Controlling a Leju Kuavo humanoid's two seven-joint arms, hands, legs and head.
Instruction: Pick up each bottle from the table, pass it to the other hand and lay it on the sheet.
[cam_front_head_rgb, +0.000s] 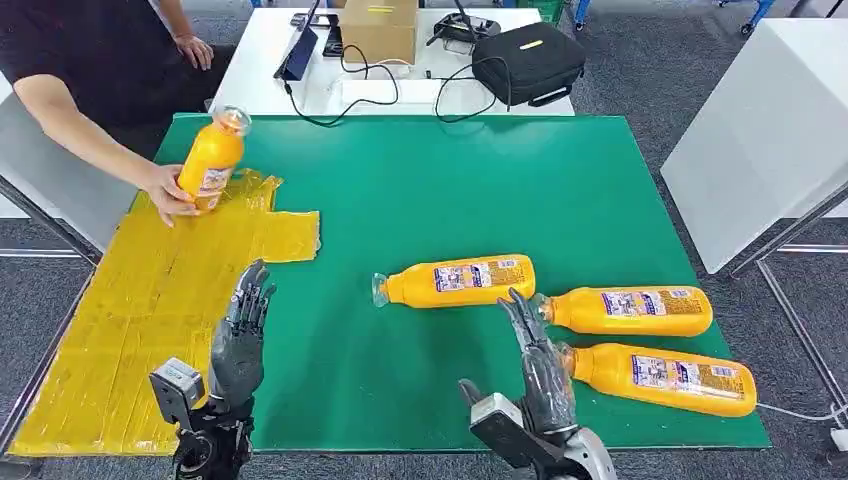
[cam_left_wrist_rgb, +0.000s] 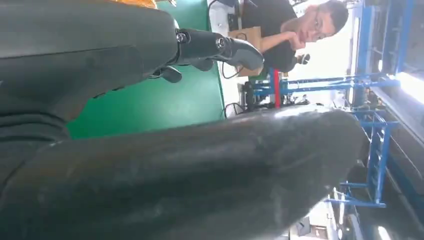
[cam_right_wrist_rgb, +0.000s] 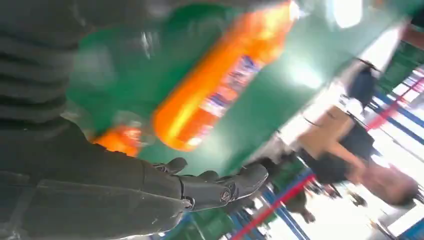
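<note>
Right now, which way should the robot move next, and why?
Probably move the right hand to the right, toward the front right bottle: both hands are open and hold nothing, the left hand waits by the yellow sheet, and three bottles lie on the green table.

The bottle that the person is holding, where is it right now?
In the head view that bottle is at the far left, tilted, its base on the yellow sheet, gripped by the person's hand.

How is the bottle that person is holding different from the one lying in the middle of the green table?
The person's bottle stands nearly upright over the yellow sheet, gripped by the person's hand. The middle bottle lies on its side on the green table, untouched. Both are orange with printed labels.
</note>
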